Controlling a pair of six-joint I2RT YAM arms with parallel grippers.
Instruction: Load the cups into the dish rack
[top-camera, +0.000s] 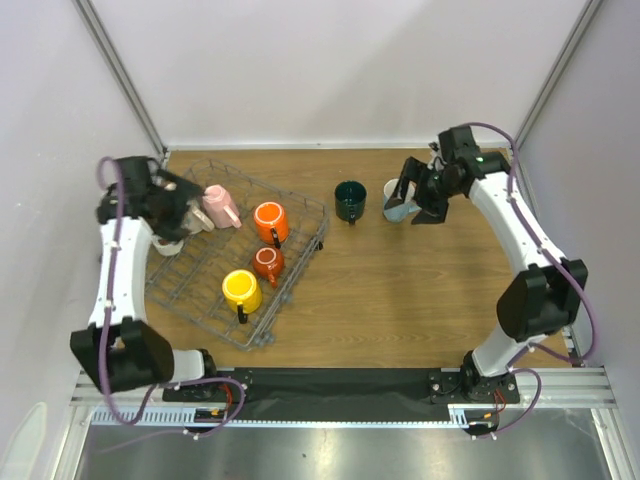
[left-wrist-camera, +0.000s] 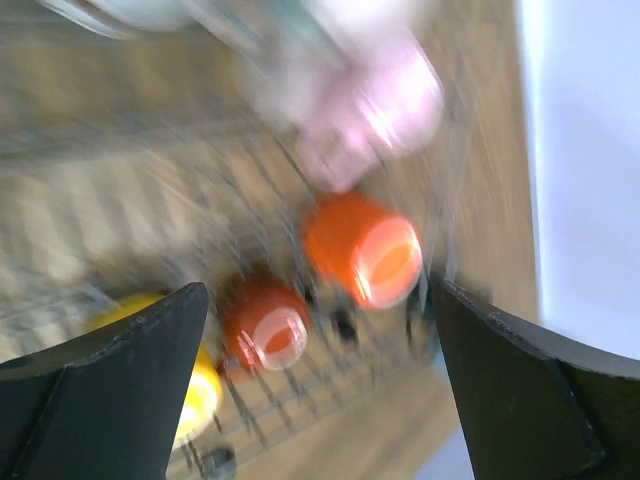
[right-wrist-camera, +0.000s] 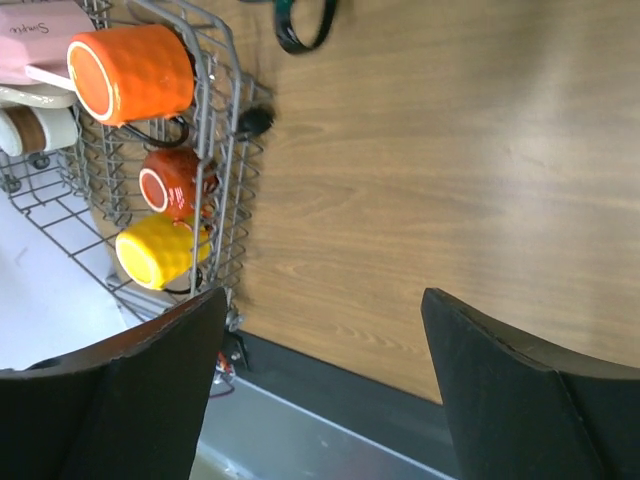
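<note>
The grey wire dish rack (top-camera: 290, 285) stands at the left and holds a pink mug (top-camera: 220, 206), an orange mug (top-camera: 270, 221), a small red mug (top-camera: 267, 262), a yellow mug (top-camera: 241, 290) and a cream mug (top-camera: 168, 243). My left gripper (top-camera: 190, 213) is open and empty over the rack's far left part, next to the pink mug. Its blurred wrist view shows the pink (left-wrist-camera: 370, 110), orange (left-wrist-camera: 365, 250), red (left-wrist-camera: 265, 325) and yellow (left-wrist-camera: 195, 390) mugs beyond the open gripper (left-wrist-camera: 318, 300). A dark green mug (top-camera: 350, 200) and a light blue mug (top-camera: 398, 208) stand on the table. My right gripper (top-camera: 420, 195) is open beside the light blue mug, with nothing between its jaws (right-wrist-camera: 322, 300).
The right wrist view shows the rack's edge (right-wrist-camera: 225, 150), the orange mug (right-wrist-camera: 130, 72), the yellow mug (right-wrist-camera: 160, 252), bare wooden table (right-wrist-camera: 420, 180) and the black front strip (right-wrist-camera: 330, 385). White walls enclose the table on three sides.
</note>
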